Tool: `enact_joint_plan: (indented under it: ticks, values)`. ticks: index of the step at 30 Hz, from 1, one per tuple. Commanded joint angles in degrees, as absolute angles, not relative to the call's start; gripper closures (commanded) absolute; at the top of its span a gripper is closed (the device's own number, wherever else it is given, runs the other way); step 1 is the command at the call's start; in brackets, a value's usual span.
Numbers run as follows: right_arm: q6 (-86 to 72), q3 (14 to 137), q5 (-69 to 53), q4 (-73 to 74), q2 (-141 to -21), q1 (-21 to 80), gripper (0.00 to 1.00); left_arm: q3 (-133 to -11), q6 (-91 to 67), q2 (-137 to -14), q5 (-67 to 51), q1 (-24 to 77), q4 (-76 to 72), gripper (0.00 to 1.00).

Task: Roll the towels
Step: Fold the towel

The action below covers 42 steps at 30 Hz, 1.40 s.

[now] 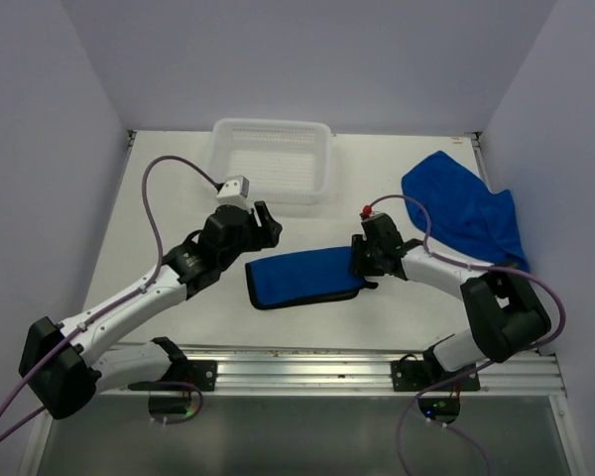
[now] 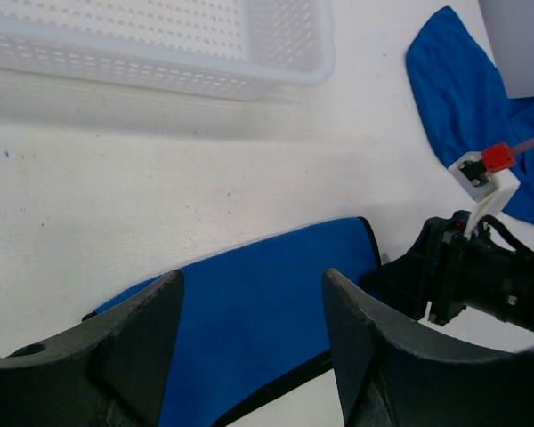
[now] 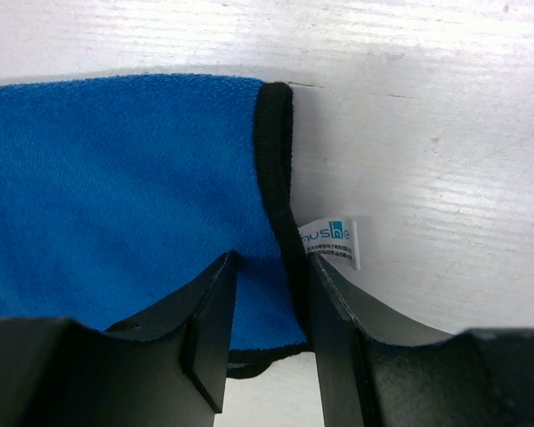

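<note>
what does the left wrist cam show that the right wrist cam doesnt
Only the left wrist view: the white basket at the back, the crumpled towel off to one side, and the open left tool above the folded towel.
Only the right wrist view: a small white label beside the folded towel's black hem, with the right tool set with one finger on either side of that hem.
Both: the folded towel lying flat on the white table.

label [image 3: 329, 242] print unreadable, crumpled towel [image 2: 467, 98] cropped at right edge
</note>
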<state>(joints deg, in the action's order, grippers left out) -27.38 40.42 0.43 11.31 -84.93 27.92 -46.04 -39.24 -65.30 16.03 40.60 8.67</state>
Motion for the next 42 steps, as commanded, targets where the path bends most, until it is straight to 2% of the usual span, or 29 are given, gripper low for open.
enact_joint_plan:
  ticks: [1,2,5,9,10,11,18,20,26,33,40,42]
  values:
    - [-25.9,40.9,1.1,12.8,-87.1,29.4,0.59,-51.3,-37.4,-61.5,16.3,40.0,15.1,0.32]
    - [-25.7,41.4,1.3,13.3,-87.5,30.4,0.59,-52.5,-36.8,-60.0,17.2,39.9,17.1,0.25]
    - [-25.1,42.7,3.2,15.5,-88.1,32.7,0.60,-53.7,-35.3,-57.1,18.0,39.7,19.5,0.15]
    - [-24.5,46.0,11.1,19.5,-89.5,37.6,0.62,-56.0,-32.7,-55.6,19.7,39.6,22.1,0.07]
    - [-24.7,46.5,13.2,20.4,-90.5,38.4,0.64,-56.4,-31.9,-55.7,20.6,39.6,23.9,0.01]
    - [-25.0,46.8,13.9,21.2,-91.0,38.5,0.69,-57.1,-31.6,-55.8,21.2,39.6,24.8,0.01]
    - [-26.6,46.6,15.1,22.5,-90.2,38.4,0.85,-54.8,-28.9,-53.0,23.6,39.6,26.6,0.00]
    - [-26.6,48.0,15.4,25.0,-89.1,38.5,0.92,-53.6,-28.4,-51.9,23.9,39.6,26.4,0.01]
    - [-24.6,51.4,19.3,33.7,-82.5,38.4,0.96,-48.5,-29.5,-48.8,23.7,39.6,23.9,0.00]
    - [-21.5,54.8,23.7,41.9,-79.0,38.4,0.96,-36.7,-34.7,-47.8,14.4,39.6,13.6,0.01]
    - [-22.5,60.0,25.0,47.1,-78.5,40.3,0.98,-27.0,-39.5,-49.1,10.5,39.6,3.1,0.04]
    - [-22.9,63.1,25.1,48.0,-79.5,42.9,0.98,-23.8,-40.1,-49.4,9.7,39.7,1.0,0.09]
